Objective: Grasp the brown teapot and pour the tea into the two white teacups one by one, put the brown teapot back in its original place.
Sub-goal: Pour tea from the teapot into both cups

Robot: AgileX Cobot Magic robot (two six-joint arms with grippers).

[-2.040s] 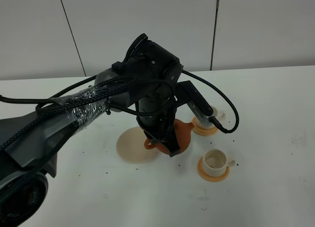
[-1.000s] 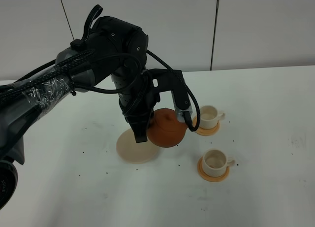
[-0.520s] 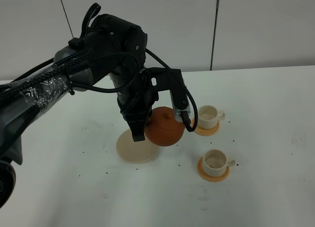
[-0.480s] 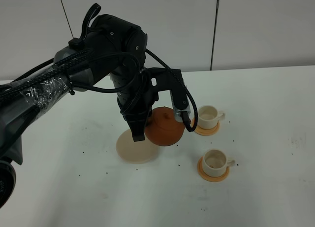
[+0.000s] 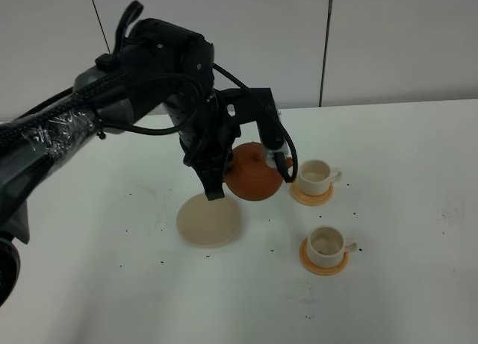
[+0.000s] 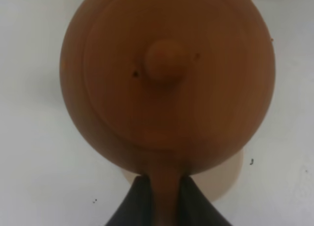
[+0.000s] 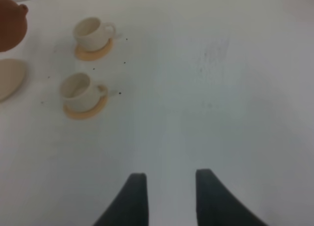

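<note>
My left gripper [image 5: 222, 184] is shut on the loop handle of the brown teapot [image 5: 254, 177] and holds it upright above the table. The pot hangs just right of the beige trivet [image 5: 208, 220], its spout toward the far white teacup [image 5: 317, 177]. In the left wrist view the teapot [image 6: 167, 79] fills the frame, its handle between my fingers [image 6: 133, 206], with the trivet's edge [image 6: 229, 179] below. The near teacup [image 5: 326, 243] sits on its coaster [image 5: 323, 263]. My right gripper [image 7: 169, 196] is open and empty, apart from both cups [image 7: 78, 88]. No tea shows.
The white table [image 5: 403, 210] carries small dark specks around the cups and the trivet. A grey panelled wall stands behind the table. The right wrist view shows the teapot's edge [image 7: 10, 22], the trivet [image 7: 10, 76] and the far cup [image 7: 91, 32].
The left arm has straightened the teapot from a tilt beside the cups to upright. It then lifted the pot up and toward the back, off to the trivet's right.
</note>
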